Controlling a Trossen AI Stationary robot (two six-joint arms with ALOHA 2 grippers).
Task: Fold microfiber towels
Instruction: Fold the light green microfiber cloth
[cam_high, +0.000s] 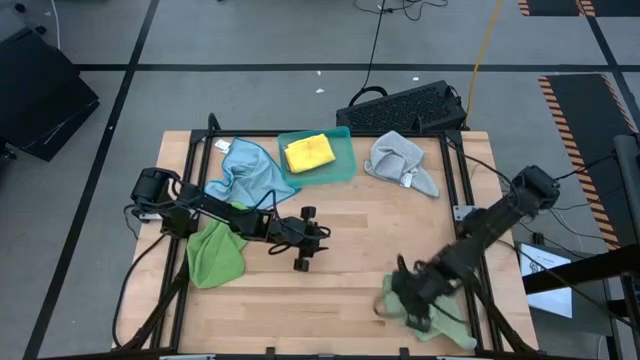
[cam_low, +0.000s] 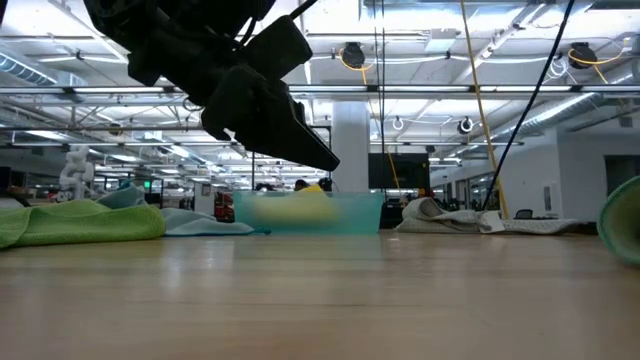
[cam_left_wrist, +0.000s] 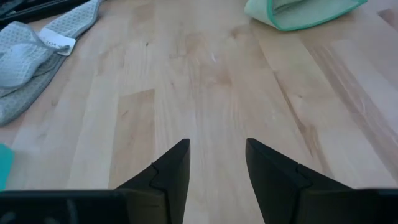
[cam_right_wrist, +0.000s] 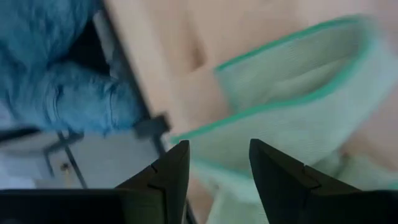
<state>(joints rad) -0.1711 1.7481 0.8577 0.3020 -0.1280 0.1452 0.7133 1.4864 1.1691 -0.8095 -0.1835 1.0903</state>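
The right gripper (cam_high: 405, 292) is held open over the pale green towel (cam_high: 425, 318). The left gripper (cam_high: 312, 240) is parted, empty, above the table (cam_high: 360, 230)

no legible text, brand or number is found. a white tag (cam_left_wrist: 55, 42) is sewn on the grey towel (cam_left_wrist: 25, 62), its print too small to be read.
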